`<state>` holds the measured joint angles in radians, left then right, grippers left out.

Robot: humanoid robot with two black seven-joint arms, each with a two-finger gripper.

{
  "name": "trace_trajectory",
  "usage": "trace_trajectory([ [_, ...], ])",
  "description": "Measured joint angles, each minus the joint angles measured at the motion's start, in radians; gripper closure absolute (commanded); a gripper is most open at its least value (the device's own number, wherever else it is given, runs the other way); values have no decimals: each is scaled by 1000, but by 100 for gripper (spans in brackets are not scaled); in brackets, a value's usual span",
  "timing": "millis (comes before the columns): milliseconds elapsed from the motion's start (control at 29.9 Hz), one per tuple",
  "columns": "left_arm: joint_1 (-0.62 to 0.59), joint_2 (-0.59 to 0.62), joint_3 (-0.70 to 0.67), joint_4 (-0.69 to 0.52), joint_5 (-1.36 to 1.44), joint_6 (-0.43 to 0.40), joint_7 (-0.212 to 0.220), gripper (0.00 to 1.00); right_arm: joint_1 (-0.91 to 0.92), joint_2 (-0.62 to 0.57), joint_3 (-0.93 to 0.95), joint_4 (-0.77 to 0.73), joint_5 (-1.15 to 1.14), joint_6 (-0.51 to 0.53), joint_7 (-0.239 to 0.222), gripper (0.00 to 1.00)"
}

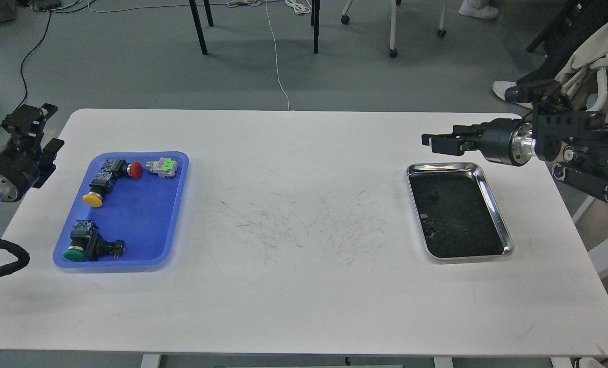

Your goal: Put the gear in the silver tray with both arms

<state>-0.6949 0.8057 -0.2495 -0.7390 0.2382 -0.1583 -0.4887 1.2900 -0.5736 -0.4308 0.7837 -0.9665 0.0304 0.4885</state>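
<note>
Start step: silver tray (492,204) bare. Left gripper (33,134), right gripper (439,142) grasp nothing; left fingers open, right fingers unclear. Next: grab push button (122,169) from blue tray (171,214).

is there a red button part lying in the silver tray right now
No, the silver tray holds no coloured part; the red-capped button lies in the blue tray on the left of the table.

We have one view, from our head, facing forward and down over the whole table (304,153) from fairly near; floor and chair legs fill the frame's top.
</note>
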Motion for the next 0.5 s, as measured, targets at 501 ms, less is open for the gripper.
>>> trace_trajectory([
  [501,9,19,-45,-33,-196,-162,0,2,-135,-37,213,-87,633,-9,0,1],
])
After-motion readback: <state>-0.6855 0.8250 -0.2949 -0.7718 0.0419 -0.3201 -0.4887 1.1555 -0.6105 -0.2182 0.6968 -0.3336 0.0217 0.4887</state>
